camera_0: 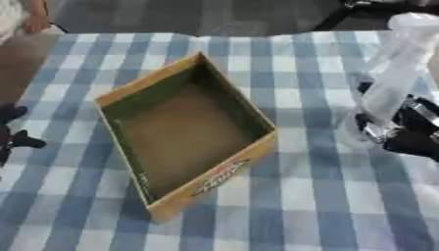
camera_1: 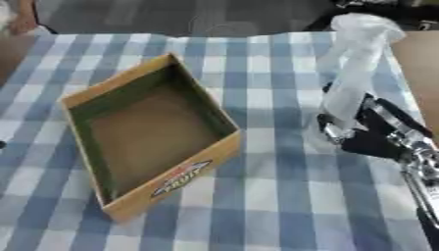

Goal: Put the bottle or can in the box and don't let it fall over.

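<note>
One bottle (camera_1: 356, 68) is in the right hand (camera_1: 369, 135), to the right of the box (camera_1: 150, 196).

Black fingers are curled around the lower part of the bottle, so this hand is closed on it, and the bottle stands nearly upright with its white cap leaning a little to the right, over the checked cloth (camera_1: 283, 196). It looks like clear thin plastic and maybe empty, so I judge it light, smooth, a bit slippery and easy to dent; tall and narrow, it will tip easily. A low hold around the body seems best to me, then set the base flat on the floor of the box, which is open and has nothing inside. The left hand (camera_0: 15, 135) shows only as dark fingers at the left edge; whether they are apart I cannot tell.
</note>
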You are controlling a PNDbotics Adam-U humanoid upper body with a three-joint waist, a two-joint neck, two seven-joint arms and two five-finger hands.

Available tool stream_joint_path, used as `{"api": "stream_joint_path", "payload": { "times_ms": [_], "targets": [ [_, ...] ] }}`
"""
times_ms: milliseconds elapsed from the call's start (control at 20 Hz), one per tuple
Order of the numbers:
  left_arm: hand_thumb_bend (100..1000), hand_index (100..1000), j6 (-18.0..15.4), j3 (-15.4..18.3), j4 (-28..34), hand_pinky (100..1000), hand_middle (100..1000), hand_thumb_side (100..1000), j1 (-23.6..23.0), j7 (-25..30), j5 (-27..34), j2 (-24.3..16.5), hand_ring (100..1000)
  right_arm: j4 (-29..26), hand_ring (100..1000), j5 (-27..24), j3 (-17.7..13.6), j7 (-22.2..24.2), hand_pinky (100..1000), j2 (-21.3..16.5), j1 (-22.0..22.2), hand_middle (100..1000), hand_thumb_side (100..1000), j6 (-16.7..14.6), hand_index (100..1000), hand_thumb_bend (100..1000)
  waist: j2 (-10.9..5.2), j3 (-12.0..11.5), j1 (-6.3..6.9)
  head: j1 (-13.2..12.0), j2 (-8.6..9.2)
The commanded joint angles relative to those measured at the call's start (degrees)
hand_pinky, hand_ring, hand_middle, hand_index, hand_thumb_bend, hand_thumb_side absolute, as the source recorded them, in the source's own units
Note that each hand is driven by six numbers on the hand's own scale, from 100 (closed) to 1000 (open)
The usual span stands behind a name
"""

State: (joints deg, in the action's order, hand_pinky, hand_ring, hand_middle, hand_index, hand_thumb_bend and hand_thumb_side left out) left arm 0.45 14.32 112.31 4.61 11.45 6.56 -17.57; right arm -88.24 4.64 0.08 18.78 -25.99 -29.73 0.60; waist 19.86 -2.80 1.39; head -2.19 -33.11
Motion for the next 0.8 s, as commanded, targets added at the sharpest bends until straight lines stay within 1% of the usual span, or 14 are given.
{"api": "stream_joint_path", "payload": {
  "times_ms": [50,300,550,800],
  "targets": [
    [100,951,0.0,0.5,1.0,1000,893,723,0.1,0.3,-0.1,-0.6,629,-2.0,1000,0.0,-0.1,-0.7,980,-1.8,-1.0,1000,295,0.0,485,100,-1.02,0.0,0.03,-0.1,0.60],
    [100,950,0.0,0.5,1.0,1000,892,721,0.0,0.4,-0.2,-0.7,629,-2.9,1000,-1.1,0.0,-1.0,979,-2.4,-1.7,1000,284,0.4,420,100,-1.20,0.0,-0.05,-0.1,0.53],
    [100,950,0.0,0.5,0.9,1000,892,720,-0.1,0.5,-0.2,-0.9,630,-4.0,1000,-2.2,0.1,-1.5,978,-3.2,-2.8,1000,291,0.8,411,100,-1.52,0.2,-0.17,-0.1,0.12],
    [100,949,0.0,0.6,1.0,1000,892,720,-0.3,0.4,-0.2,-1.1,631,-5.4,1000,-3.9,0.5,-1.8,978,-4.5,-5.6,1000,313,1.0,407,100,-1.91,0.2,-0.27,-0.1,-0.33]
  ]
}}
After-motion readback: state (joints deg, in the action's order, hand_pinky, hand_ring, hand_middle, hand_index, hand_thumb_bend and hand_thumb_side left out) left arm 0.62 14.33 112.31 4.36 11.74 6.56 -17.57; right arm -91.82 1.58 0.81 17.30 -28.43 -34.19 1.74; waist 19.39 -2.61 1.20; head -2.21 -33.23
